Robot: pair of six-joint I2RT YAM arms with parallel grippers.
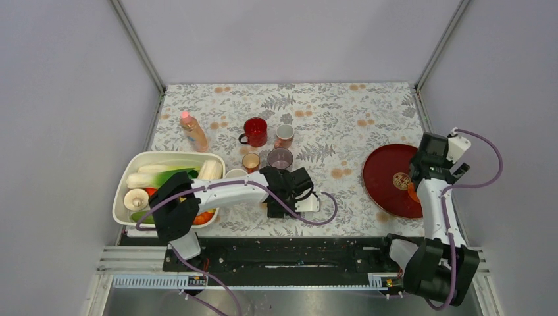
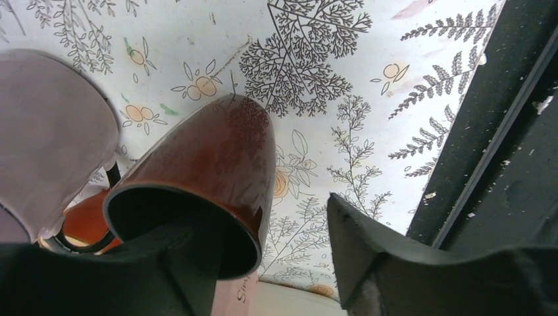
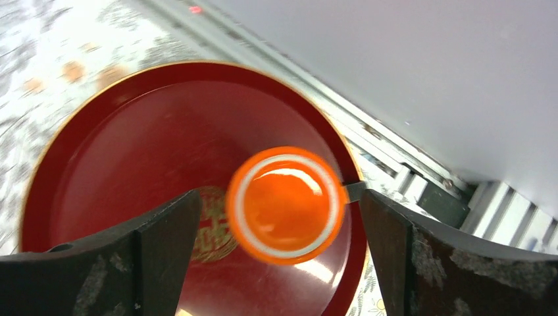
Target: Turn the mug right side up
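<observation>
Currently I see the glossy dark-brown ceramic mug tilted over the floral-patterned surface near its front edge, with its mouth toward my left wrist camera. The left fingers stand spread: one reaches into the mug's mouth, while the other is clear of its outer wall, so nothing is clamped. The right fingers hang wide apart above the round red tray, straddling a small orange cup without touching it.
</observation>
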